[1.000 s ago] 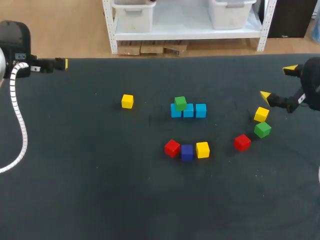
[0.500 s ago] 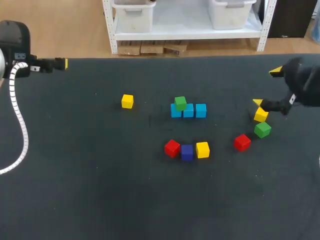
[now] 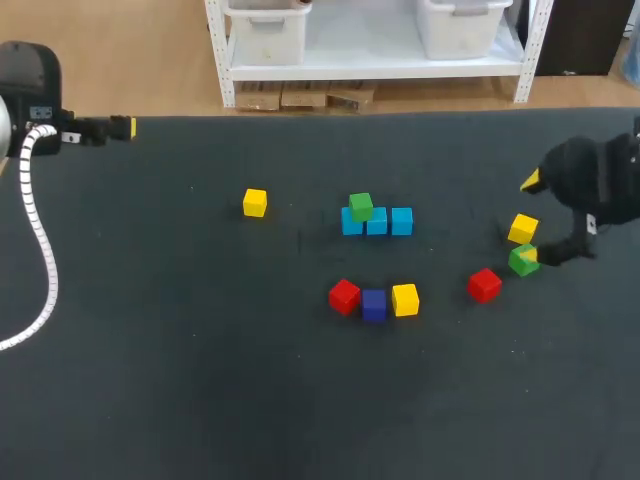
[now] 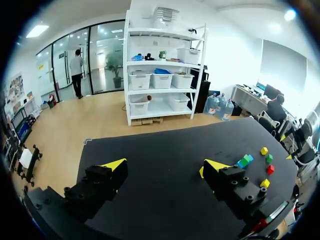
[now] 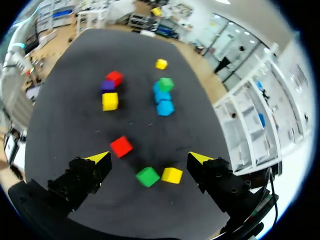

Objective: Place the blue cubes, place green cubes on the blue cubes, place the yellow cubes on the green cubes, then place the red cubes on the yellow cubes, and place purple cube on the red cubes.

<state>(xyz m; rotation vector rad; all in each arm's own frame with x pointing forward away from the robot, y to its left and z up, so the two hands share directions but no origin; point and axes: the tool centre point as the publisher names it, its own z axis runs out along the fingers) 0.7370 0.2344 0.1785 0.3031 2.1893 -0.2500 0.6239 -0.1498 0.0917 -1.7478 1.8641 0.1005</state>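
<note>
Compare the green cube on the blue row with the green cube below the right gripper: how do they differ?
The stacked green cube rests on the blue cubes, at the row's left end; the loose green cube lies on the table. The stacked one is far from the right gripper; the loose one sits below its open fingers. Both match in colour and size.

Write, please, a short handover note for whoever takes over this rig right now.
Left gripper: open, empty, by the table's far left corner.
Right gripper: open above the loose green cube and near yellow cube, gripping neither; loose red cube beside them.
Done: three blue cubes in a row, stacked green cube on top.
To do: more green, then yellow, red, purple. Row red cube, purple cube and row yellow cube sit in front of the blue row; lone yellow cube off to its left.
</note>
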